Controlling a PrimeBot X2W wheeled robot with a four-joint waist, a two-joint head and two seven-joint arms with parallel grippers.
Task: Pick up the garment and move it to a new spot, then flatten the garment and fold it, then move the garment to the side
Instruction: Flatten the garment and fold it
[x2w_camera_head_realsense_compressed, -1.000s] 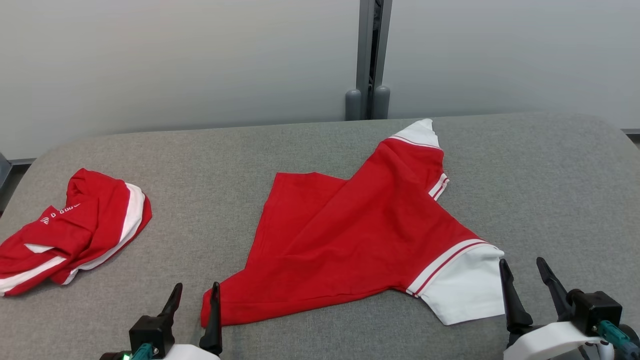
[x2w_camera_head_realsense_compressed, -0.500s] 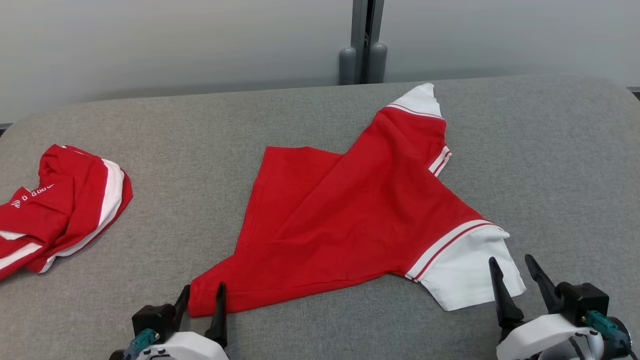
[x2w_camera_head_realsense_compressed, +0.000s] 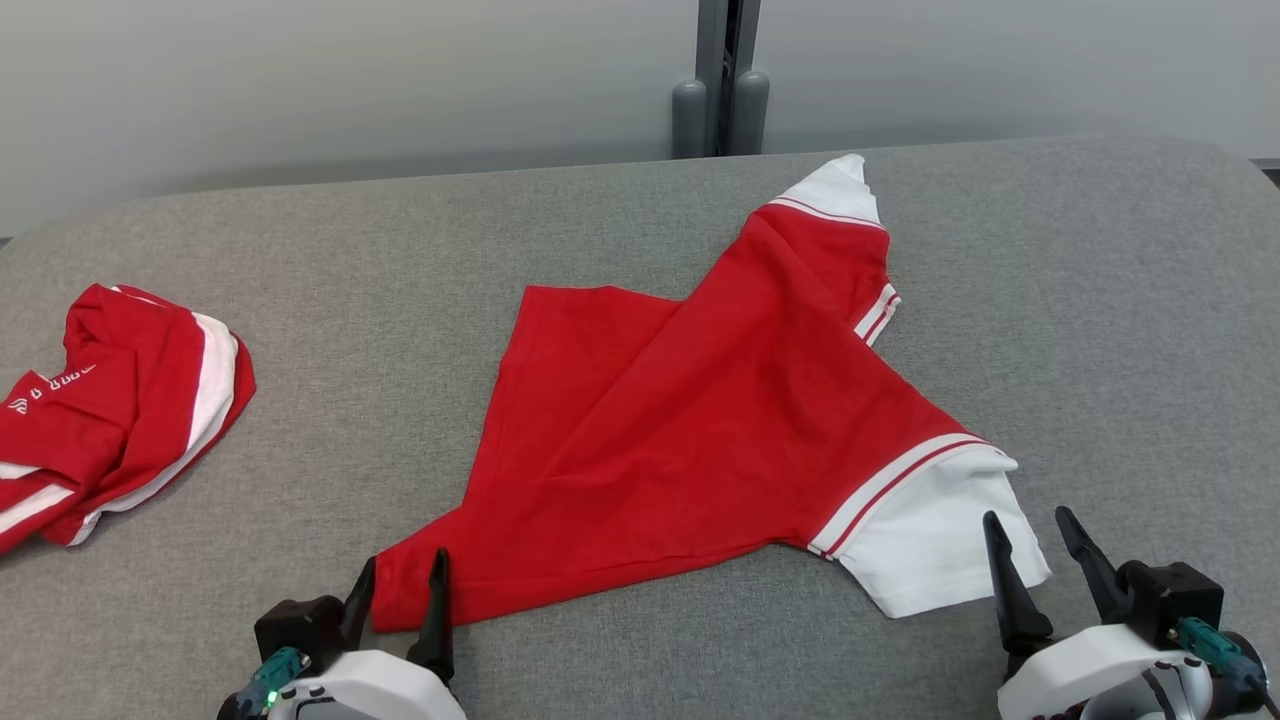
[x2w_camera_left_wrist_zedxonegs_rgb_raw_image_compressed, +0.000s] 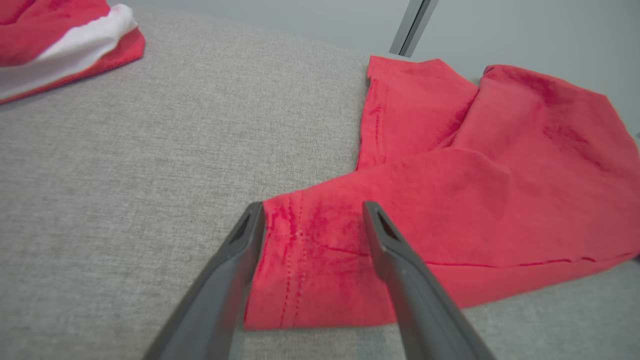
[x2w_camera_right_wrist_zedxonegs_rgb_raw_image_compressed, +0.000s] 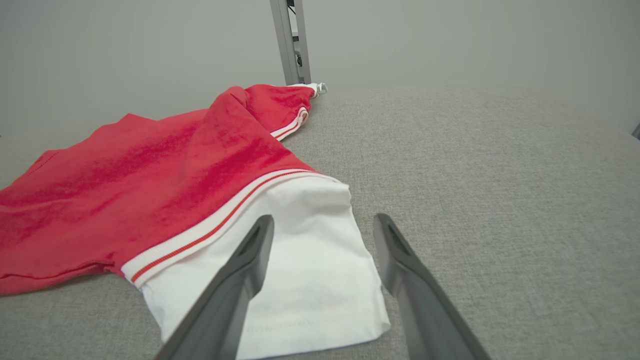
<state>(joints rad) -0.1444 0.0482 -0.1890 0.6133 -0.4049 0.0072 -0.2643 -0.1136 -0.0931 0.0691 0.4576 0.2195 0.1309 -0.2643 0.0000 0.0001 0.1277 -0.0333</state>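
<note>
A red garment (x2w_camera_head_realsense_compressed: 690, 430) with white sleeves lies spread on the grey padded table (x2w_camera_head_realsense_compressed: 1100, 330). My left gripper (x2w_camera_head_realsense_compressed: 403, 562) is open at the garment's near left red hem corner (x2w_camera_left_wrist_zedxonegs_rgb_raw_image_compressed: 310, 260), and the corner lies between the two fingers. My right gripper (x2w_camera_head_realsense_compressed: 1025, 516) is open over the near white sleeve (x2w_camera_head_realsense_compressed: 930, 540). In the right wrist view that sleeve (x2w_camera_right_wrist_zedxonegs_rgb_raw_image_compressed: 300, 260) sits under and between the fingers of the right gripper (x2w_camera_right_wrist_zedxonegs_rgb_raw_image_compressed: 325, 217). The far white sleeve (x2w_camera_head_realsense_compressed: 835, 190) points toward the table's back edge.
A second red and white garment (x2w_camera_head_realsense_compressed: 110, 400) lies crumpled at the table's left edge, and its hem shows at the upper left of the left wrist view (x2w_camera_left_wrist_zedxonegs_rgb_raw_image_compressed: 65, 45). A grey post (x2w_camera_head_realsense_compressed: 722, 80) stands against the wall behind the table.
The head camera has tilted down, shifting the whole picture. My left gripper has moved down so its fingers straddle the red corner. The right gripper's left finger now overlaps the white sleeve.
</note>
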